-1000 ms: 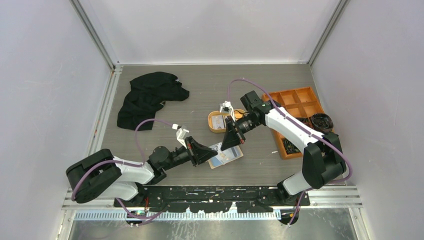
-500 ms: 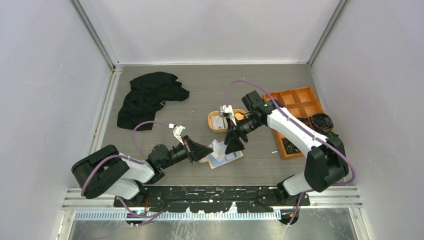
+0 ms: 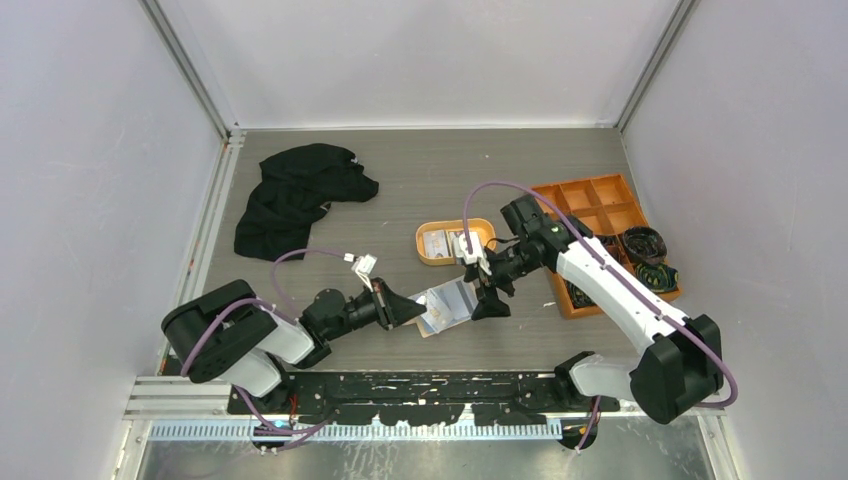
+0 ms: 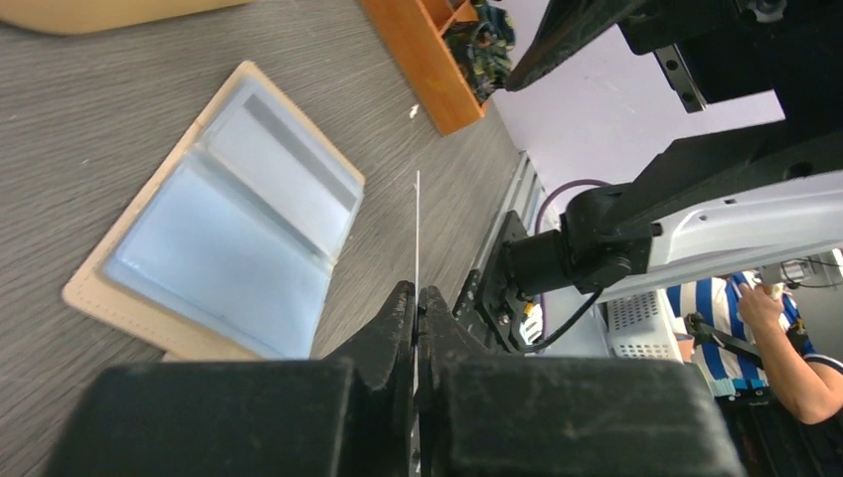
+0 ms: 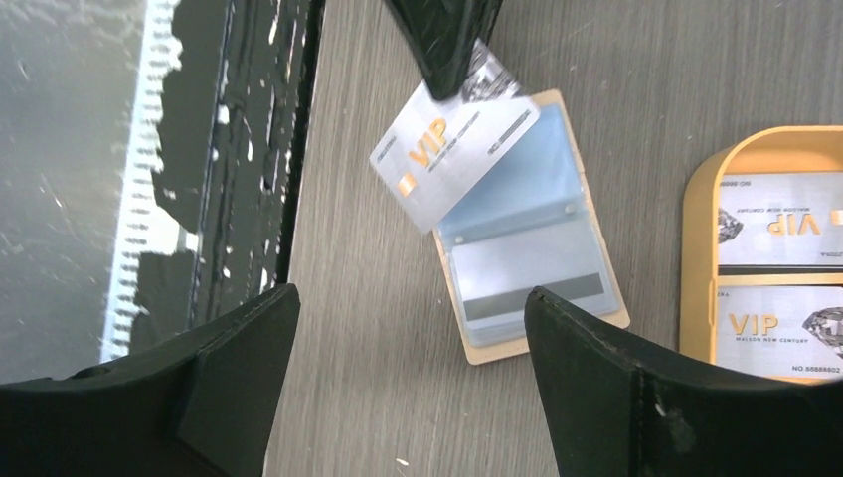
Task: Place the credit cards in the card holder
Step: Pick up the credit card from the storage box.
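The card holder [image 3: 458, 302] lies open and flat on the table [image 3: 400, 180], its pale blue pockets facing up. It sits between the two arms, just on the near side of the orange oval tray [image 3: 424, 252]. From above, its long axis runs slantwise, from near-left up to far-right.

The left gripper [image 3: 418, 310] is pinched tight on one credit card [image 5: 452, 149], holding it by a long edge. From the right wrist camera the card's printed face shows. It is tilted, with its long axis at a slant to the holder's, and it overlaps the holder's leaf nearest the left arm. Whether it touches the pocket I cannot tell. From the left wrist camera the card [image 4: 417, 224] is edge-on, a thin pale line pointing straight out of the closed fingers.

The right gripper [image 3: 488, 298] hangs over the holder's far-right end with its jaws spread wide, holding nothing.

Two more credit cards [image 5: 780, 209] lie flat in the tray, side by side with their long edges parallel. An orange compartmented box [image 3: 582, 193] stands to the right, and a black cloth [image 3: 295, 195] lies at far left.
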You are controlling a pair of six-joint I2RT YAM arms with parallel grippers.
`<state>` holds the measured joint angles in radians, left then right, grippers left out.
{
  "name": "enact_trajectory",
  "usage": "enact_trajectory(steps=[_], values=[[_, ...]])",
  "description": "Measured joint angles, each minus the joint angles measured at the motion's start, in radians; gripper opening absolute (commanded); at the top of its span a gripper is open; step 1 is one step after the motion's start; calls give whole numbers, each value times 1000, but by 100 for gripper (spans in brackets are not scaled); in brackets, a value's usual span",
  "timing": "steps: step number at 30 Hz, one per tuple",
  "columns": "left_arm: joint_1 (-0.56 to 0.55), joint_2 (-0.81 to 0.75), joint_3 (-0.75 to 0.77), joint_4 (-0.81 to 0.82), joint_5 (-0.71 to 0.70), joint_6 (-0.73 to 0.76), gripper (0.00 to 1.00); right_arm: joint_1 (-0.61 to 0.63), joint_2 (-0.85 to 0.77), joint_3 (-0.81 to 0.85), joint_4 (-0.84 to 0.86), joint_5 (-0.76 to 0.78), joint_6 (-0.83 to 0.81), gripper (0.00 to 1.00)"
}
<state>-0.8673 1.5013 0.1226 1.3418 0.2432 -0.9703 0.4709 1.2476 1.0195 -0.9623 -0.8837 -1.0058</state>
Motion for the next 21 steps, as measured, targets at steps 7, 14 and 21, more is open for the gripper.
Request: enact_trajectory(steps=[7,14,21], values=[[0,-13,2,-138,-39,4,0,0,11,-43,-38,63,-125,89],[0,-235,7,-403,-69,32,0,0,41,-47,-42,91,-167,88],[0,-503,8,-655,-121,75,0,0,72,-50,-43,106,-180,88]])
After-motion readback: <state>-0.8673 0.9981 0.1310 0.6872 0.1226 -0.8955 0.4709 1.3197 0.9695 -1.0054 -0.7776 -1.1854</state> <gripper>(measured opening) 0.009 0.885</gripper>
